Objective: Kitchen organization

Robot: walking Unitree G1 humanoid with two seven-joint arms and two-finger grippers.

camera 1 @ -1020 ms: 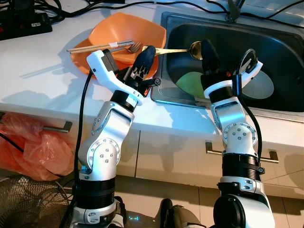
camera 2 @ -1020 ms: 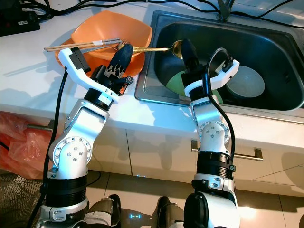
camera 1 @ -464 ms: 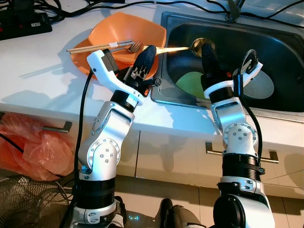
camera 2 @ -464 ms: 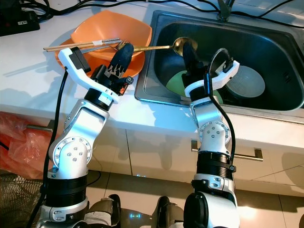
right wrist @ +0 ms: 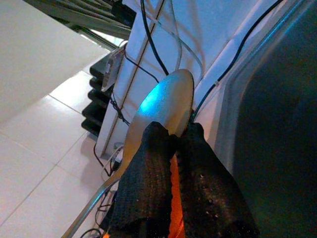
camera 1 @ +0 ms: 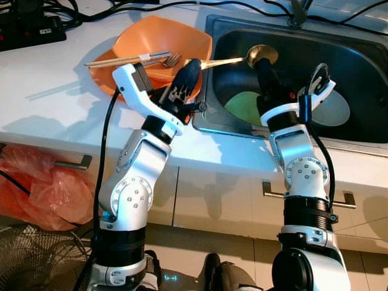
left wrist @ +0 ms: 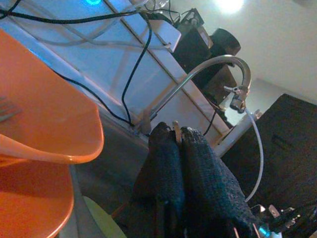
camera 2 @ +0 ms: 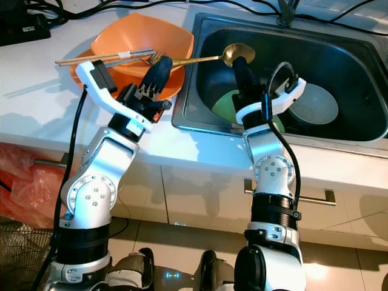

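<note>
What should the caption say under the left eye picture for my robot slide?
Right tool lifts a gold spoon above the sink, beside an orange bowl holding chopsticks and fork.

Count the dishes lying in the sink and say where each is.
2. A green plate lies on the sink floor beside the right gripper, partly hidden by that arm. A white dish lies further right. More may be hidden under the arm.

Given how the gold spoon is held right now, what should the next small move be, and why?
Probably carry the gold spoon leftward toward the orange bowl. The right end effector is shut on the spoon's bowl end and holds it above the sink, while its handle already reaches the bowl, where the fork and chopsticks lie.
</note>
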